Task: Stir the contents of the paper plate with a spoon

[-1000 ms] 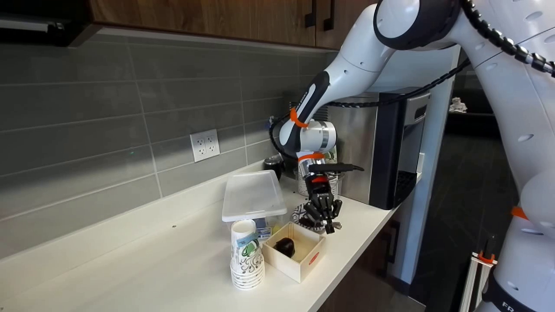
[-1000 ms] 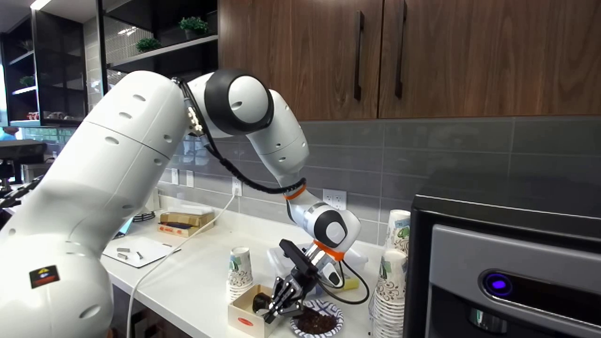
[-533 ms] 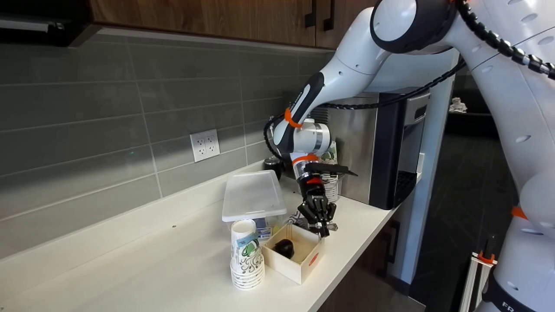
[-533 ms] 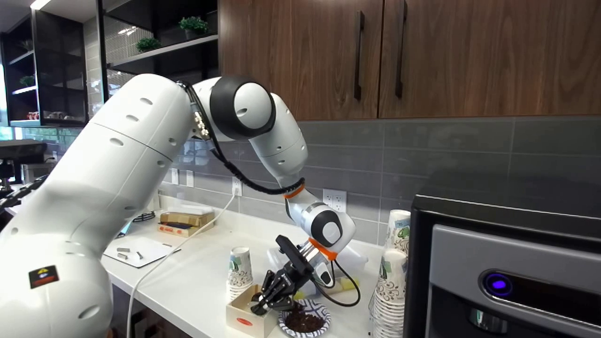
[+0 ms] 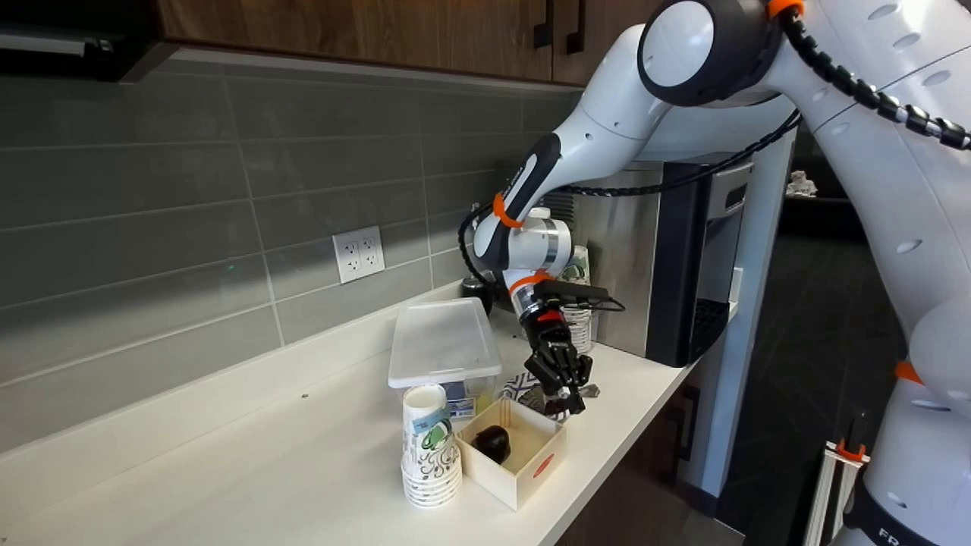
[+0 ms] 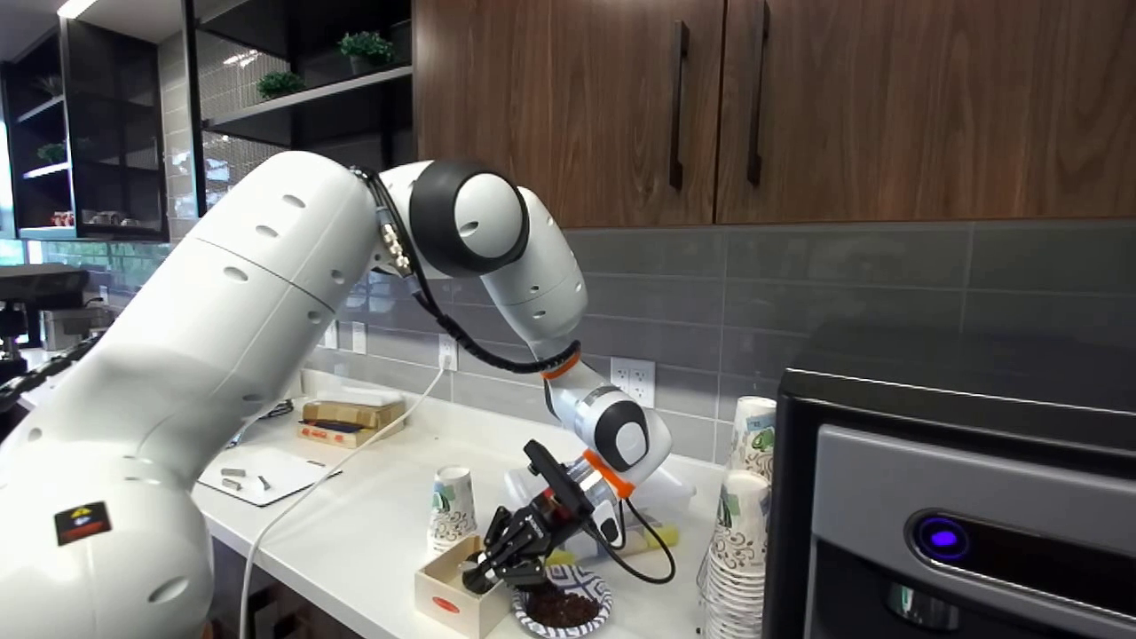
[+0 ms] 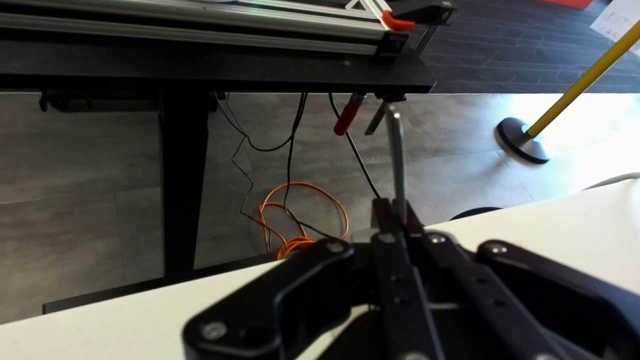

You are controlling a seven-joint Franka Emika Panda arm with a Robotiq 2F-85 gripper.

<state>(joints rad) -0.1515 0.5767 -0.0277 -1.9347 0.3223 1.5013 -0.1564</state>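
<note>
The paper plate, a round dish with a patterned rim (image 6: 601, 606), stands on the counter and holds a dark brown heap, the contents (image 6: 561, 610). In an exterior view the plate (image 5: 517, 385) is partly hidden behind my gripper (image 5: 565, 403). My gripper (image 6: 480, 575) is low at the plate's side, between it and the tan box. In the wrist view my gripper (image 7: 396, 216) is shut on the thin silvery handle of the spoon (image 7: 397, 160), which points out past the fingertips. The handle's grey end shows beside the gripper (image 5: 590, 390). The spoon's bowl is hidden.
The tan open box (image 5: 497, 483) stands against the plate's side, with a round black object (image 5: 491, 444) inside. A stack of paper cups (image 5: 431, 455) stands beside it. A lidded clear bin (image 5: 444, 341) is behind. More stacked cups (image 6: 738, 550) stand by the dispenser (image 6: 967, 506).
My gripper has moved toward the tan box with the spoon. The plate with its contents has slid the same way, and the box with its black object has shifted slightly toward the cups.
</note>
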